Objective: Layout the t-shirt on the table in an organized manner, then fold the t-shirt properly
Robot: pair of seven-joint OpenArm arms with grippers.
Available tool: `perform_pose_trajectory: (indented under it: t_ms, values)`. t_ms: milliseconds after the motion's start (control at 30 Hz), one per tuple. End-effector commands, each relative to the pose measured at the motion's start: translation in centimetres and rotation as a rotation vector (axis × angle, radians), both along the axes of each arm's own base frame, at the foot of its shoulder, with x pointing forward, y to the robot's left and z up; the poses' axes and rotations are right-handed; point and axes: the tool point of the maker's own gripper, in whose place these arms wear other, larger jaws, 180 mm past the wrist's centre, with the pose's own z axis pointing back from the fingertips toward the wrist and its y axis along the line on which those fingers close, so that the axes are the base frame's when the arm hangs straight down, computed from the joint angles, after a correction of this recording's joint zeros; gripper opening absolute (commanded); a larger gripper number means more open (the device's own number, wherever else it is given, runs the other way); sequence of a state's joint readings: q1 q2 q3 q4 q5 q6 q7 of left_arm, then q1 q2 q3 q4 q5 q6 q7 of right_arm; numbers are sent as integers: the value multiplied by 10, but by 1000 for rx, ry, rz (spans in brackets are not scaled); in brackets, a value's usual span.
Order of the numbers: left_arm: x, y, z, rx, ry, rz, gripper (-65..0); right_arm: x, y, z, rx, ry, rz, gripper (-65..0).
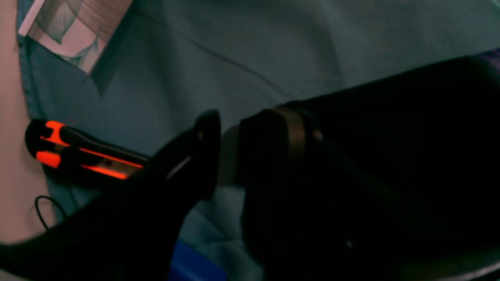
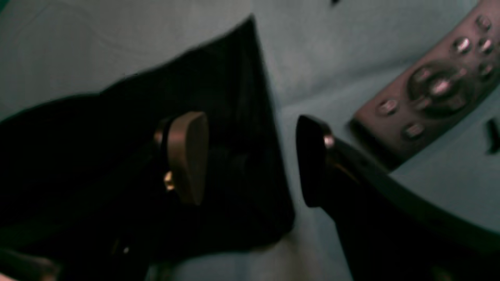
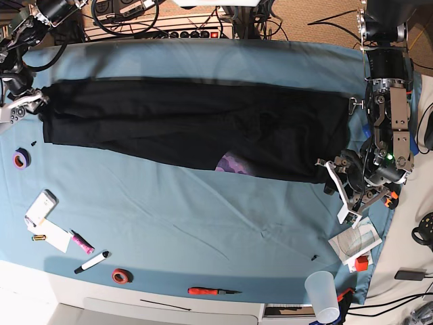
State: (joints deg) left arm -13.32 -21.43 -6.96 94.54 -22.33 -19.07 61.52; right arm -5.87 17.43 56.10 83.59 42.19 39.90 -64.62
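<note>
The black t-shirt (image 3: 183,125) lies spread as a long band across the light blue table (image 3: 203,223), with a bit of purple print (image 3: 233,164) showing at its near edge. My right gripper (image 3: 15,112) is at the shirt's left end. In the right wrist view this gripper (image 2: 250,158) is wide open over a shirt corner (image 2: 218,78), pinching nothing. My left gripper (image 3: 333,177) is at the shirt's right corner. Its fingers (image 1: 207,152) stand a little apart in the left wrist view, with one bare pad (image 1: 229,156) showing. The shirt (image 1: 390,125) lies against the inner finger.
An orange-and-black cutter (image 1: 78,152) and a printed card (image 1: 74,31) lie near the left gripper. A grey buttoned device (image 2: 429,89) lies by the right gripper. A purple tape roll (image 3: 21,159), phone (image 3: 40,206), markers (image 3: 82,242), red tape roll (image 3: 122,275), red tool (image 3: 213,291) and cup (image 3: 323,305) sit along the near side.
</note>
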Motion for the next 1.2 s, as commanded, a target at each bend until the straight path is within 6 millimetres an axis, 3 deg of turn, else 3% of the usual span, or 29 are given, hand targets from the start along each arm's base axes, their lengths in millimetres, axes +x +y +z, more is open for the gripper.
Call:
perform_pose_trajectory:
  t_ms: [0,267,500,767,1167]
  values:
    - [11,2,19,-2,-63,-1,-401,6,-9,16,-40,-41,-2,-300]
    - [11,-2,21,-30,-70,-9,-401,1,-10,-16,53,-5,-41,-300]
    - [13,-3,23,-38,-79,-11,-401,13,13,-34,115,28,22,-300]
    - [20,-7,32,-62,-144,-15,-401,18,22,-38,115,37,55,-300]
    - [14,-8,24,-66,-121,-14,-401,18,23,-38,116,40,56,-300]
